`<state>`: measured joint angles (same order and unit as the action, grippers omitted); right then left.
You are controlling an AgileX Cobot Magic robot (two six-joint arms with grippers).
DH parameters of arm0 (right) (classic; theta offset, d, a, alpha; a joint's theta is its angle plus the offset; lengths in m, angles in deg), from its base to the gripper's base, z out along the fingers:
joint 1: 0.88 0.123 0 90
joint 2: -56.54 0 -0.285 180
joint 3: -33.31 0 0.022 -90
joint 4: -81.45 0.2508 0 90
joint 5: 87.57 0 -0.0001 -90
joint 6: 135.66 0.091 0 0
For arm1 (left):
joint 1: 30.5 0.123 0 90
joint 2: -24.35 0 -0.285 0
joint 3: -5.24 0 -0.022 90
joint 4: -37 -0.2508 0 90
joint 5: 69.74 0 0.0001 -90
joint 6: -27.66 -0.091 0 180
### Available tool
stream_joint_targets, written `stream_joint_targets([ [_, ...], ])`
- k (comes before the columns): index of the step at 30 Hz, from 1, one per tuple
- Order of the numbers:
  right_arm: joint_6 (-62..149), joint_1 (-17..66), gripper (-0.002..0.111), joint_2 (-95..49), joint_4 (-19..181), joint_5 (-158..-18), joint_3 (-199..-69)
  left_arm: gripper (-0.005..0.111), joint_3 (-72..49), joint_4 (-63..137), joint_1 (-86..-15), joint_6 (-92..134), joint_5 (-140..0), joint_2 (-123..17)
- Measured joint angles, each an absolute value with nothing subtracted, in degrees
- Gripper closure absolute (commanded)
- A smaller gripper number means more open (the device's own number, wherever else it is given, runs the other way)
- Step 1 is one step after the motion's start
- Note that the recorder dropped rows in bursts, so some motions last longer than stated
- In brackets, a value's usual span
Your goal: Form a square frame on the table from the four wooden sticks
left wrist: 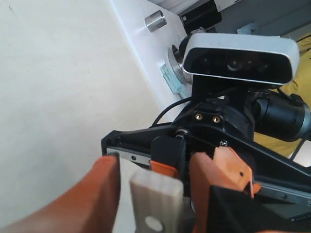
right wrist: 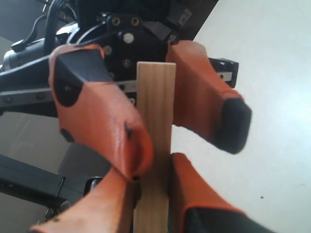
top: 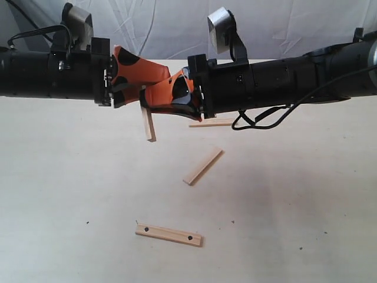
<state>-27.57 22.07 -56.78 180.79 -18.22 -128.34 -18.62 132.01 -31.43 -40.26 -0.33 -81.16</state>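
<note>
One of the wooden sticks [top: 149, 122] hangs upright above the table [top: 65, 177], and this one has a dot near its end [left wrist: 154, 204]. My right gripper [top: 147, 98] [right wrist: 153, 194] is shut on its upper part. My left gripper [top: 144, 79] [left wrist: 158, 194] meets it from the other side, with its fingers [left wrist: 104, 191] straddling the same stick and a gap on each side. A plain stick [top: 203, 165] lies slanted mid-table. A dotted stick [top: 169, 234] lies near the front. The fourth stick [top: 211, 122] lies half under the right arm. No square frame is in view.
Both black arms [top: 288, 79] stretch across the back of the table and meet near its middle. A wrinkled grey-white cloth [top: 171, 26] hangs behind. A cable [top: 259, 121] loops down from the right arm close to the far stick.
</note>
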Motion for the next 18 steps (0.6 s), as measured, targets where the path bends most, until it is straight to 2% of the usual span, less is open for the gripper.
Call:
stream_joint_targets([
  [4,-27.57,22.07,0.109,-56.78,180.79,-18.22,-128.34,0.09,-18.62,132.44,-31.2,-40.26,-0.33,-81.16],
  [12,-28.04,22.07,0.109,-56.78,181.03,-18.43,-128.34,0.107,-18.62,132.85,-30.36,-39.66,0.74,-81.16],
  [16,-28.04,22.1,0.108,-56.78,181.06,-18.43,-128.47,0.107,-18.62,132.85,-30.36,-39.66,0.74,-81.16],
  [18,-27.82,22.19,0.098,-56.78,181.06,-18.43,-128.47,0.107,-18.62,132.85,-30.36,-39.66,0.74,-81.16],
])
